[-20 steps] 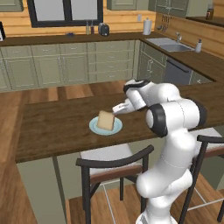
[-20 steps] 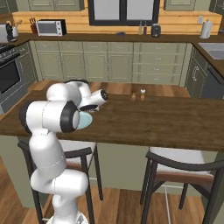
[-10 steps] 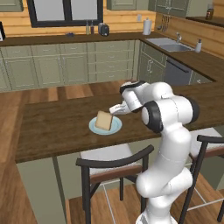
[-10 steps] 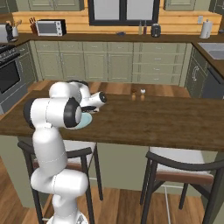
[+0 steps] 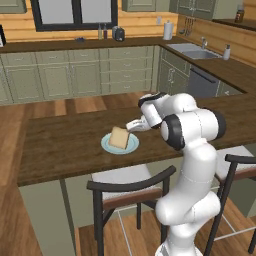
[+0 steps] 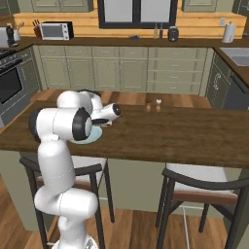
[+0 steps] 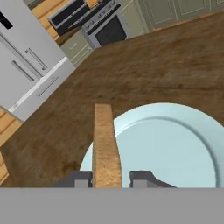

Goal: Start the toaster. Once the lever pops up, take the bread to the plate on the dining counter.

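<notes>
Left base view: the bread (image 5: 119, 137), a square tan slice with a darker crust, stands tilted on the plate (image 5: 131, 146), leaning rather than lying flat. The plate is round, pale blue-green, and sits on the dining surface (image 5: 60, 150), a long dark brown wooden slab. The pincer (image 5: 131, 126) reaches in from about 3 o'clock of the slice, its tip right at the bread's upper edge. A dark-framed chair (image 5: 131, 186) stands at 6 o'clock of the plate. Far back at 12 o'clock, the toaster (image 5: 118, 33) sits small and dark on the rear worktop, beside two slim bottles (image 5: 102, 32).

Right base view: the white arm covers most of the plate (image 6: 95, 134); just a pale blue-green sliver peeks out along its lower edge. The toaster (image 6: 172, 33) shows on the far worktop at 12 o'clock.

Hand view: here's the close look. The bread (image 7: 106, 146) runs edge-on, a narrow tan strip with a grainy crust, from 6 o'clock up towards 12. The pincer (image 7: 112, 178) has a dark fingertip on each side of the slice, with a gap showing at the right one, so it isn't gripping the bread. The plate (image 7: 175, 151) spreads wide at 3 o'clock, with the brown surface (image 7: 144, 65) beyond.
</notes>
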You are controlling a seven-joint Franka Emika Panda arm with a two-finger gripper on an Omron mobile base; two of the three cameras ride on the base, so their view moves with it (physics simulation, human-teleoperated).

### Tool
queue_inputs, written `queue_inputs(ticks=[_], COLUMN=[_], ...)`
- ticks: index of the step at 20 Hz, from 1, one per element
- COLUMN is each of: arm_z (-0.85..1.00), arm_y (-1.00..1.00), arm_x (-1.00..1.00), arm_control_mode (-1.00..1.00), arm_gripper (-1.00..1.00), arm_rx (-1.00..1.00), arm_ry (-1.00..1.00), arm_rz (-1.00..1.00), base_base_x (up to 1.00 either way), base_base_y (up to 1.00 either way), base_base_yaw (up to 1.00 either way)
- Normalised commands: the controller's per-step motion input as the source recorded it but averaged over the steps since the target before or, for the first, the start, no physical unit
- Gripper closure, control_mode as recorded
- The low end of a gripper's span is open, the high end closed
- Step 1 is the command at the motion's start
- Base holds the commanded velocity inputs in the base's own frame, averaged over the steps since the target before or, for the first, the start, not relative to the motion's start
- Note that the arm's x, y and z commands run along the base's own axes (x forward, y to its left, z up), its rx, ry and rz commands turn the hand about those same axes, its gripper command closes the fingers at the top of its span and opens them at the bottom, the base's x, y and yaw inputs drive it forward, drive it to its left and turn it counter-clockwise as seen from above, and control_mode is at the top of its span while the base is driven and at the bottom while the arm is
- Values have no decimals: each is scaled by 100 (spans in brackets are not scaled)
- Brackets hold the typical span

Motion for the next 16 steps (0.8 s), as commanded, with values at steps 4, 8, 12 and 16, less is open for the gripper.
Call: queue_inputs(ticks=[4, 8, 12, 16], arm_z=[0, 0, 0, 13], arm_y=[-1, -23, -37, -46], arm_x=[-18, 0, 0, -12], arm_control_mode=[-100, -100, -100, -100], arm_gripper=[-100, -100, -100, -100], arm_rx=[0, 0, 0, -1], arm_ry=[0, 1, 3, 2], arm_rz=[-7, -11, -13, -14], base_base_x=[0, 0, 0, 0], base_base_y=[0, 0, 0, 0], base_base_yaw=[0, 0, 0, 0])
